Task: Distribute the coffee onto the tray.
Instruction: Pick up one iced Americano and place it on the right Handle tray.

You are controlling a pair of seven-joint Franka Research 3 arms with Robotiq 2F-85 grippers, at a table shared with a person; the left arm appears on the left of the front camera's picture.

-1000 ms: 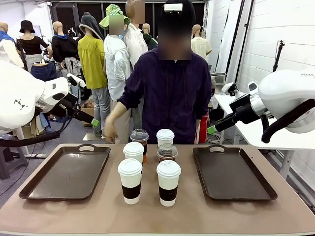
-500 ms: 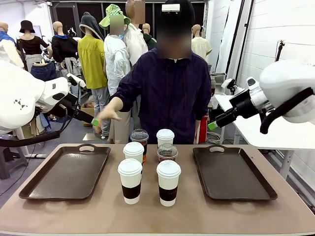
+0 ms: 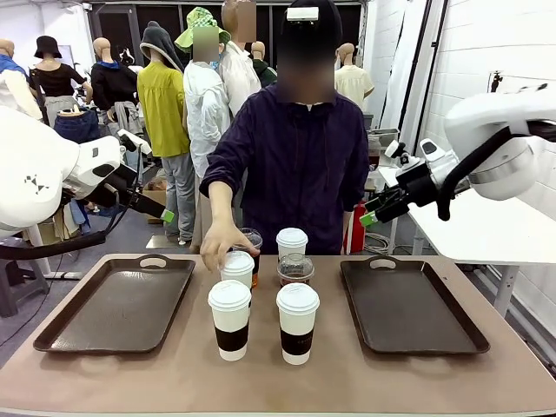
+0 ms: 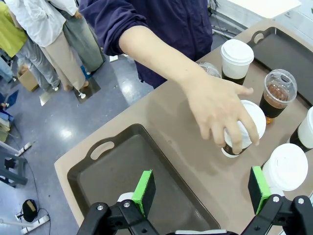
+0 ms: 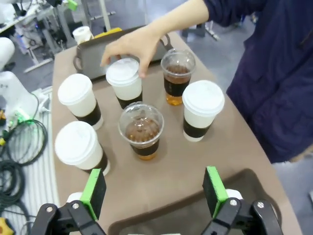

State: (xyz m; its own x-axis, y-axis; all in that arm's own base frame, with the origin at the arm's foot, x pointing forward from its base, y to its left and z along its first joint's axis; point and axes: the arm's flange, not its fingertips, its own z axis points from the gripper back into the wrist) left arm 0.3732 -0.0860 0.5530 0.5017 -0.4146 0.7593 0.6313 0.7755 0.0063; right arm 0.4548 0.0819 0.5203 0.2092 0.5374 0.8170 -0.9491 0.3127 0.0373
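Observation:
The coffee stands in a cluster mid-table between two trays. It holds two front white paper cups [image 3: 229, 317] [image 3: 297, 321] with brown sleeves, two more white cups [image 3: 236, 268] [image 3: 292, 242] behind, and clear dome-lidded cups [image 3: 295, 269] [image 3: 250, 236] of brown drink. A person's hand [image 3: 222, 247] rests on the rear-left white cup [image 4: 250, 123] [image 5: 124, 78]. My left gripper [image 3: 165, 215] [image 4: 201, 190] hangs open, high above the left tray [image 3: 113, 306]. On the other side my right gripper [image 3: 368, 217] [image 5: 154, 188] is open too, in the air above the right tray [image 3: 408, 306].
The person stands at the far edge of the table, one arm reaching across. Both dark brown trays have handles and bare insides. A white table stands off to the right behind my right arm.
The person's hand has come down from the air onto the rear-left white cup. My right arm has shifted sideways and turned a little. The left arm has stayed still.

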